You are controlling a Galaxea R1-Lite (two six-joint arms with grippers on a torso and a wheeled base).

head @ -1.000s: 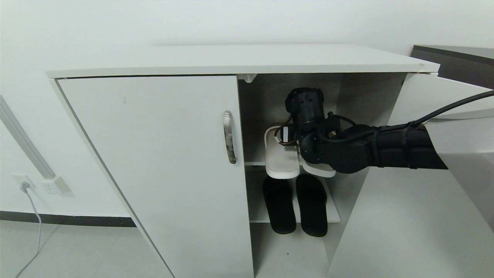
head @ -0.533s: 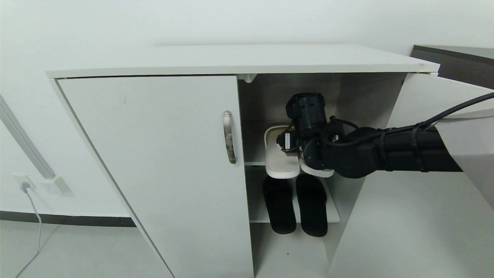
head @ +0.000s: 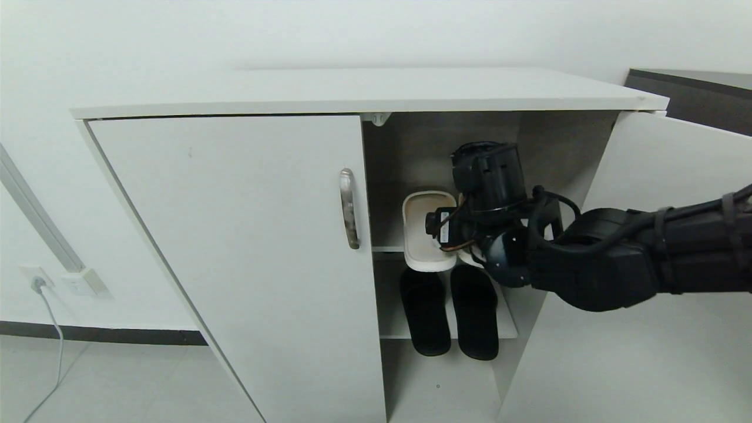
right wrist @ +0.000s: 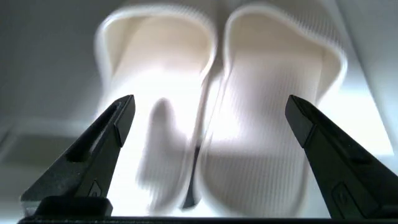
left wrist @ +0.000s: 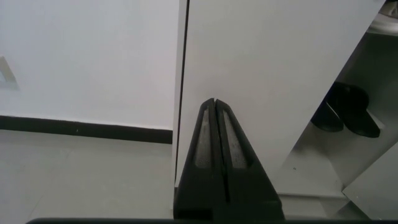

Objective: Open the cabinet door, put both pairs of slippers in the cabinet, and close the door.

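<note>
1. White cabinet (head: 376, 88) stands against a white wall. Its left door (head: 235, 235) is shut, with a metal handle (head: 348, 208) near its inner edge.
2. Right door (head: 617, 364) is swung wide open toward the robot's right, so the right compartment is exposed.
3. White slippers (head: 423, 241) lie side by side on the upper shelf (head: 385, 249), touching each other. Their near ends overhang the shelf's front edge.
4. Black slippers (head: 473, 311) lie side by side on the lower shelf (head: 508, 329), directly under the white pair. Their near ends also stick out past the shelf front.
5. Right arm (head: 617, 264) comes in from the right in the head view, and its wrist is inside the open compartment just in front of the white pair.
6. Right gripper (right wrist: 210, 104) has its fingers spread wide and holds nothing. In the right wrist view the white slippers (right wrist: 267, 137) show between the two fingers; I cannot tell whether either finger touches them.
7. Left gripper (left wrist: 214, 106) has its fingers pressed together and is empty. It sits low in front of the shut left door, above the floor (left wrist: 81, 168).
8. The left wrist view catches the black slippers (left wrist: 348, 112) at the far side, in the open compartment.
9. Wall socket (head: 35, 282) with a plugged cable sits on the wall to the left of the cabinet.
</note>
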